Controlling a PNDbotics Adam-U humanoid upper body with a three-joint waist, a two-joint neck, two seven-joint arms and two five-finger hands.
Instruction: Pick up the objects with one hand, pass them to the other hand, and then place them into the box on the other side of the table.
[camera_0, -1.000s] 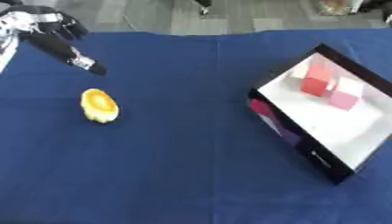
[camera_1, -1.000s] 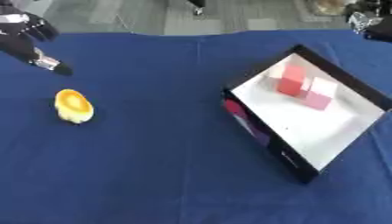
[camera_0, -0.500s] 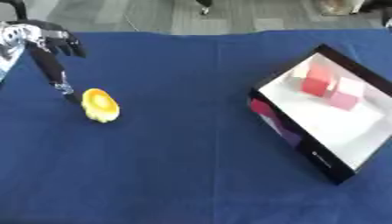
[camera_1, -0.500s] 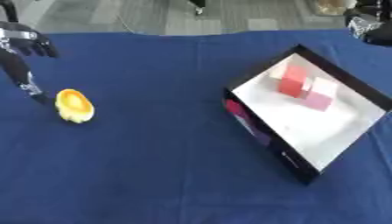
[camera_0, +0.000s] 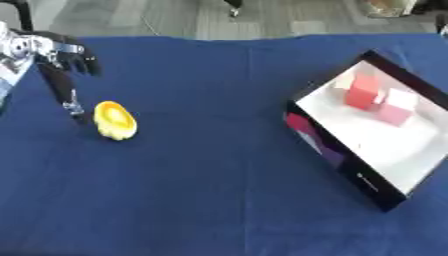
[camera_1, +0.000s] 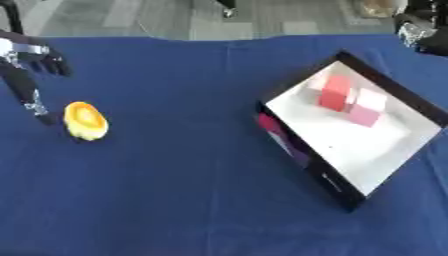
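The worktop (camera_0: 201, 190), covered in a dark blue cloth, carries everything in view. On its right side lies the shallow black-rimmed box with a white floor (camera_0: 376, 135), set askew to the worktop's edge. Inside it, toward the far corner, sit a red block (camera_0: 361, 92) and a pale pink block (camera_0: 398, 106), side by side and touching or nearly so. Judging from that, two objects are already delivered.

One object is left, as far as the views show: a small yellow rounded thing with an orange hollow on top (camera_0: 115, 119), lying on the cloth at the left side, well apart from the box. It has not been picked up, so the grasp, the hand-over and the placing all remain for it.

The left hand (camera_0: 61, 62), black with silver parts, comes in from the upper left corner. Its fingers are held straight and spread, holding nothing; one long finger points down with its tip on or just above the cloth, just beside the yellow thing's left edge.

The right hand (camera_1: 418, 35) shows only as a dark shape at the upper right edge; I cannot tell its state.
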